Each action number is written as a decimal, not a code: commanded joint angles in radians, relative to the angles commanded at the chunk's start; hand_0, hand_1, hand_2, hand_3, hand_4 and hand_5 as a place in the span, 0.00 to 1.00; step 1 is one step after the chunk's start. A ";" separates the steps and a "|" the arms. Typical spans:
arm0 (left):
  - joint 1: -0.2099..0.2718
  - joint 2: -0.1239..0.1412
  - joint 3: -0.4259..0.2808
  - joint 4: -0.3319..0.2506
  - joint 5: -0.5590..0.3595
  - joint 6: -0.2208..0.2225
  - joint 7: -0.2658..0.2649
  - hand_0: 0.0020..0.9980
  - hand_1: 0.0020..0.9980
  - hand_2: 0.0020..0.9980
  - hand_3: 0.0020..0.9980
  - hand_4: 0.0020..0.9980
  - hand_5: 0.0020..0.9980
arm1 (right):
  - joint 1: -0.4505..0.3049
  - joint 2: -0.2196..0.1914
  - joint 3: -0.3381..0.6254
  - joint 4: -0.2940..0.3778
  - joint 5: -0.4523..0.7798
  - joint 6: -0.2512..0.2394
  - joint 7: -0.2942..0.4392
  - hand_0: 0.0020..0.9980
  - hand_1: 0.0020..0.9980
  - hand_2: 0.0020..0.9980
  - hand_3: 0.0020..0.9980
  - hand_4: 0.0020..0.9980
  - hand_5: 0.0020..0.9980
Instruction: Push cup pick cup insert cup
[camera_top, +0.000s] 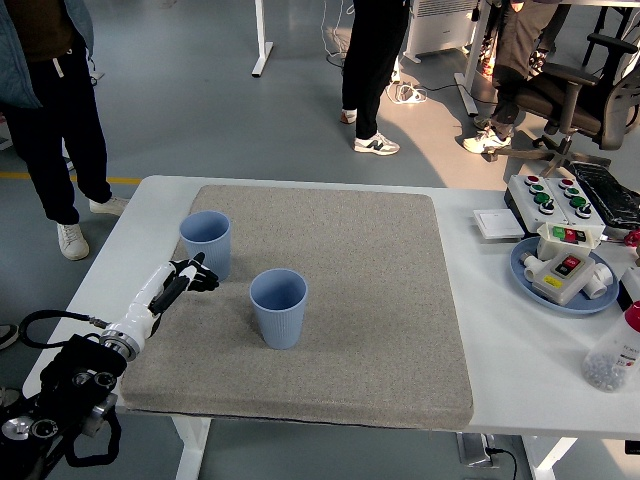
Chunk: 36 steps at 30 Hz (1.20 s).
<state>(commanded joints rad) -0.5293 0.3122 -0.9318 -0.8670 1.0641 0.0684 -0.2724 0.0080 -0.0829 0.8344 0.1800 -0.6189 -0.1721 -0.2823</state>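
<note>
the left arm comes in from the lower left corner and reaches toward one o'clock, forearm low and straight. the left hand (190, 276) is empty, its black fingers (204, 279) loosely curled and pointing toward two o'clock.

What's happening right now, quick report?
Left hand open, just short of far cup, holding nothing. Right hand out of view. Both cups upright on mat, near cup apart. Nothing between them.

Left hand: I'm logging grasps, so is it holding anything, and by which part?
Nothing is held. The left hand hangs open just short of the far cup.
</note>
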 joint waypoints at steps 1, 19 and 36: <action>0.017 0.018 -0.024 -0.028 0.034 0.003 0.014 0.60 0.57 0.53 0.49 0.61 1.00 | -0.001 -0.001 -0.006 0.000 0.004 -0.001 0.002 0.53 0.55 0.66 0.74 0.34 0.87; -0.076 0.133 -0.071 -0.305 0.630 -0.150 0.174 0.86 0.88 0.95 0.92 0.96 0.66 | 0.000 -0.002 -0.059 0.000 0.059 -0.001 0.007 0.53 0.55 0.65 0.73 0.34 0.87; -0.378 0.105 0.187 -0.232 0.714 -0.484 0.225 0.91 0.93 1.00 0.98 0.95 0.46 | 0.003 -0.003 -0.086 0.000 0.081 -0.001 0.010 0.53 0.55 0.65 0.72 0.34 0.87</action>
<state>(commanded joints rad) -0.9077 0.4174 -0.7447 -1.0987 1.7778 -0.4153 -0.0472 0.0111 -0.0859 0.7484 0.1800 -0.5384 -0.1727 -0.2728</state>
